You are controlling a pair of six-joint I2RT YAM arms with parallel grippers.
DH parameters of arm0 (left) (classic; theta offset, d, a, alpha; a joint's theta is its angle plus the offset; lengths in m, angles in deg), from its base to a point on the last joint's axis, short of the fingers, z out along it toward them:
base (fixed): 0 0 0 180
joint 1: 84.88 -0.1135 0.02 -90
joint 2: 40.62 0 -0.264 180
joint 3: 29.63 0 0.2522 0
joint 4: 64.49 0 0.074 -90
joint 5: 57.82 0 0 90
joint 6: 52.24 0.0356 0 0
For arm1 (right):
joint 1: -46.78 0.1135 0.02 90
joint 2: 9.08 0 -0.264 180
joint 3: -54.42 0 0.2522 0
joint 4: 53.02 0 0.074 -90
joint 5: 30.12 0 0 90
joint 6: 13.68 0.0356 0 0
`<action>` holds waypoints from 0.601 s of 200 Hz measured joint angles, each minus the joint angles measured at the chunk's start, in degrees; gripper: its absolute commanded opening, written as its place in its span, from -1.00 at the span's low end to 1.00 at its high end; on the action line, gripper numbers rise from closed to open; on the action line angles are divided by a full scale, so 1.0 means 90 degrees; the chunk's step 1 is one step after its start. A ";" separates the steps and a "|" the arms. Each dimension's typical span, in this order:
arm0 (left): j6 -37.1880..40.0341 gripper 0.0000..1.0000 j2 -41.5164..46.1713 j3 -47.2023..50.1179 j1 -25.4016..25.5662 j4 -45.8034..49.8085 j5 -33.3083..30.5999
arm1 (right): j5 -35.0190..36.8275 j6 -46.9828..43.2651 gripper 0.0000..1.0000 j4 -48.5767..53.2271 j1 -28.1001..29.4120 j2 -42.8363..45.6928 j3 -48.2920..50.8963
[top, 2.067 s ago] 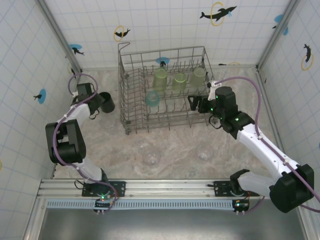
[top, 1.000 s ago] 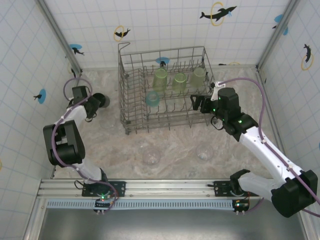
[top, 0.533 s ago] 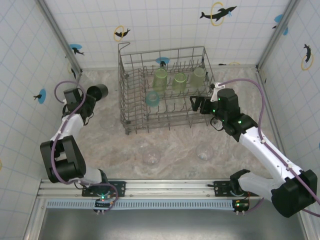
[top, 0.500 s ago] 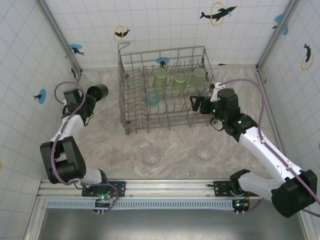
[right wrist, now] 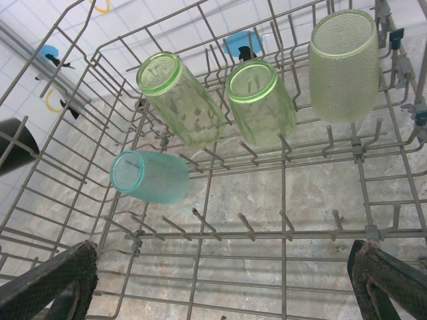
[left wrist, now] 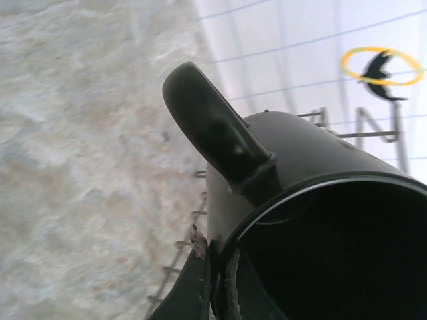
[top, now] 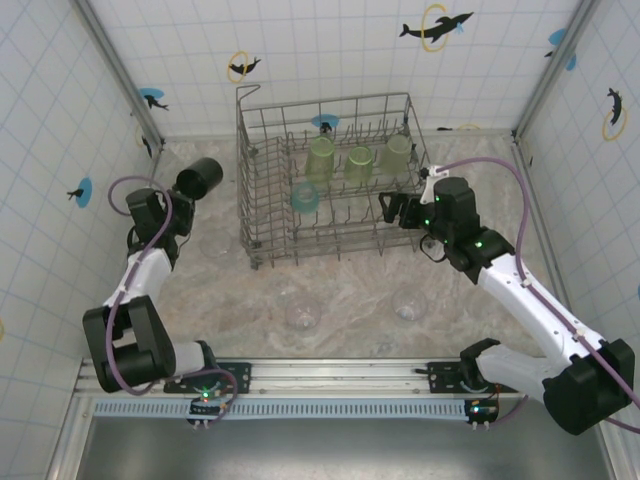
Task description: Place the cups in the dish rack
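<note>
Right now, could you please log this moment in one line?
left gripper: shut on black mug, left of dish rack | right gripper: open, at rack's right side | racked: three green tumblers, teal cup

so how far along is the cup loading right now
Done: three light-green tumblers and a teal cup lie in the dish rack. In hand: the left end effector is shut on the black mug, held left of the rack; the right end effector is open at the rack's right side. Left: at least two clear cups in front of the rack.
</note>
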 measured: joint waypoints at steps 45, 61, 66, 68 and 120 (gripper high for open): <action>-0.0658 -1.00 0.0226 0.0736 -0.0022 -0.1586 0.0236 | 0.0022 0.0000 0.99 0.0000 0.0097 -0.0005 0.0000; -0.0882 -1.00 0.0223 0.0954 -0.0022 -0.1948 0.0347 | 0.0019 0.0000 0.99 0.0000 0.0102 -0.0022 0.0000; -0.0935 -1.00 0.0221 0.0996 -0.0022 -0.2045 0.0391 | 0.0017 0.0000 0.99 0.0000 0.0104 -0.0029 0.0000; -0.0954 -1.00 0.0221 0.1008 -0.0022 -0.2084 0.0410 | 0.0015 0.0000 0.99 0.0000 0.0102 -0.0029 0.0000; -0.1280 -1.00 0.0180 0.0984 -0.0022 -0.3266 0.0969 | -0.0049 0.0024 0.99 -0.0007 0.0102 -0.0109 0.0000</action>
